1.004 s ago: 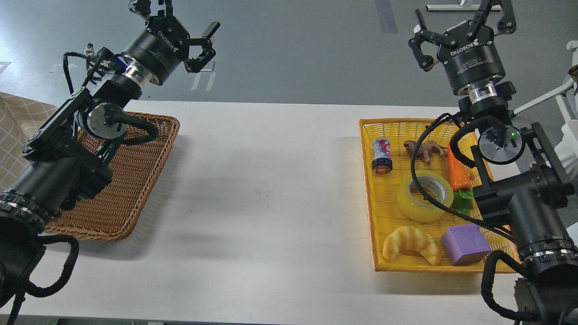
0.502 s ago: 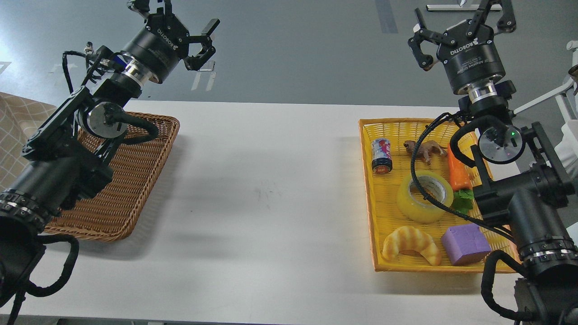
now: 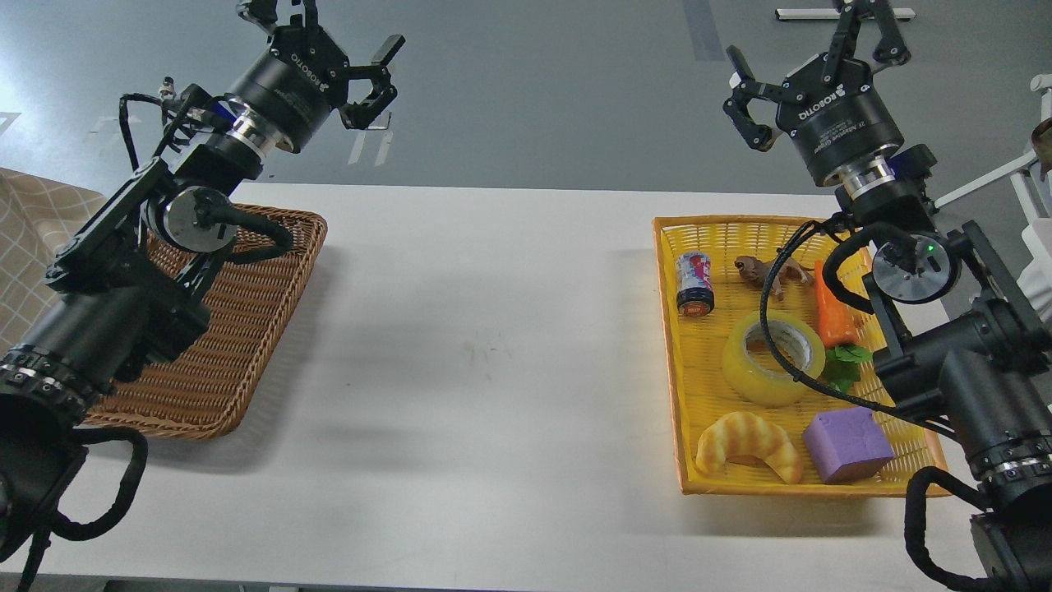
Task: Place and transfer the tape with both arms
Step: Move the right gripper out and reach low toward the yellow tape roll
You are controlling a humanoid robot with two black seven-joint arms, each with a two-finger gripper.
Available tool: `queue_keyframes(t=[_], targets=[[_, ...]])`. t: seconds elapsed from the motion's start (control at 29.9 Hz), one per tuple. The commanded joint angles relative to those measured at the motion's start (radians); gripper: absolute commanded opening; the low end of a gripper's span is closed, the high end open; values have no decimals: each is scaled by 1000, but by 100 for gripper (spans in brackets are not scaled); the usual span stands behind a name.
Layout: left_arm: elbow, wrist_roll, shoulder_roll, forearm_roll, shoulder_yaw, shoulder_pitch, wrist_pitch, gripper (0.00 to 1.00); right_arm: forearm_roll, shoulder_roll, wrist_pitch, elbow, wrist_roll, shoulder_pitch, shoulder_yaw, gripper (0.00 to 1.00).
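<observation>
The tape (image 3: 773, 358) lay flat in the middle of the yellow basket (image 3: 675, 395), its grey-white core opening facing upward, so its axis ran straight up from the basket floor. Around it in the same basket sat a small can (image 3: 694, 284) toward the far-left corner, a toy animal (image 3: 770, 271) at the far side, a carrot (image 3: 836, 316) just to its right, a croissant (image 3: 748, 445) on the near side, and a purple block (image 3: 846, 445) near the croissant. A black cable from the right arm crossed in front of the roll, hiding a strip of it.

The right gripper (image 3: 809, 57) hung raised beyond the far edge of the yellow basket, well apart from the tape, its fingers spread wide and holding nothing. From that gripper the tape lay toward the robot and downward. The left gripper (image 3: 329, 45) stood high beyond the far side of the brown basket (image 3: 246, 362), across the white table (image 3: 493, 345), fingers likewise spread and empty, and much farther from the roll.

The right arm was clearly the nearer one, so the pick-up probably fell to it. The reach would likely call for the gripper to tip downward and come back over the yellow basket, closing either across the roll's outer wall or over its rim. The carrot beside the roll left little room on that side.
</observation>
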Motion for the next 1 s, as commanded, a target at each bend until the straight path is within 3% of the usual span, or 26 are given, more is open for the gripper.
queue_keyframes(t=[0.0,0.54,0.97], targets=[[1,0,-1,0,0,0,0,98,-2,-60,0,19,0,2,-43,100],[-1,-1,-1,11,1,-1,0,98,-170,-469,0,220,0,0,-299,100],[-1,-1,-1,12,1,-6,0,98,-486,-661,0,318,3,-24,-356,100]])
